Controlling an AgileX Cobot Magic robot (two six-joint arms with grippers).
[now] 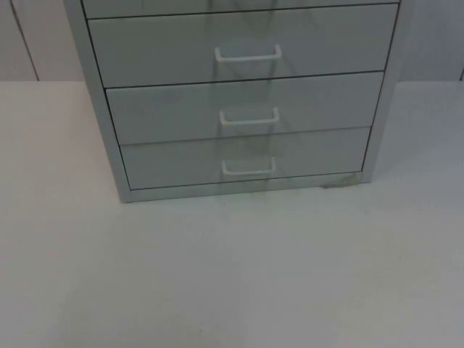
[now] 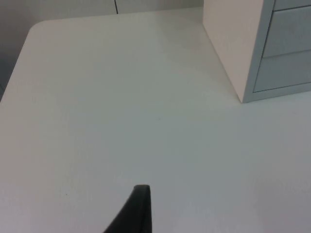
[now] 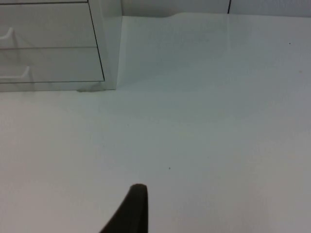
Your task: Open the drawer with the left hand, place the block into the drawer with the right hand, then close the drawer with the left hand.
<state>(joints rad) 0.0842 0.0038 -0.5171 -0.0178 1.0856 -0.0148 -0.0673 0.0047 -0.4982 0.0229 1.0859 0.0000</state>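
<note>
A pale grey drawer cabinet stood at the back of the white surface, its drawers all shut flush. In the top view the bottom drawer, the middle drawer and the drawer above it each carried a white loop handle (the lowest handle sat just above the cabinet's base). The left claw hung over bare surface well to the side of the cabinet's plain side panel; how far open it was could not be told from its one dark fingertip. The right claw hung likewise over bare surface, away from the cabinet's front corner, its opening equally impossible to judge. The grey partition wall closed off the far edge.
</note>
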